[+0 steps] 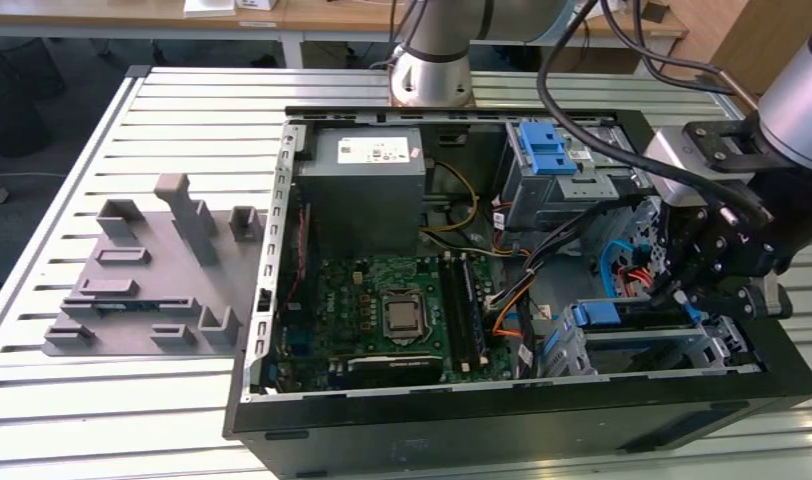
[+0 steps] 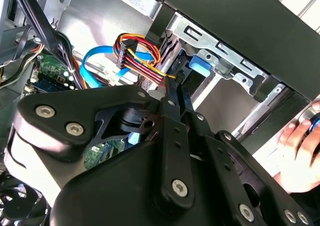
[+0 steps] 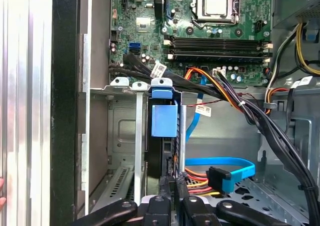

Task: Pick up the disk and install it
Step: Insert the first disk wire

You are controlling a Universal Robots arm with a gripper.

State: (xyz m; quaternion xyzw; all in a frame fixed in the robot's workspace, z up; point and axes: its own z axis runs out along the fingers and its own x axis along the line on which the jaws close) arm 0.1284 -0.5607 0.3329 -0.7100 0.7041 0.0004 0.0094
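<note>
Disk: the disk (image 1: 626,318) stood on edge in the bay (image 3: 112,136) at the case's front corner, its blue carrier tab (image 3: 164,121) facing the motherboard (image 3: 200,30). It had to be upright because the bay's slots run that way.

Seating: the carrier looked well into the bay, so I judged the install to be near its end and not at the pick-up.

Fingers: in both wrist views the fingers (image 3: 166,196) were drawn nearly together, apparently clamped on the disk's thin near edge. A narrow hold suits a thin part that slides along rails.

Gripper: the gripper (image 1: 680,290) hung inside the case (image 1: 513,420) at the exterior view's right, pointing down into the bay.

Arm: the wrist stood above the case's wall, with the forearm coming in from the exterior view's right, which kept the links clear of the cables (image 3: 240,105).

Cables: the blue ribbon (image 3: 220,163) and the red-and-yellow bundle (image 2: 137,55) lay just beside the fingers (a snag risk, in my view).

Hand: a person's hand (image 2: 300,151) rested outside the case, apart from the gripper.

Fixture: a grey fixture (image 1: 153,270) sat on the table (image 1: 59,200), right beside the case.
</note>
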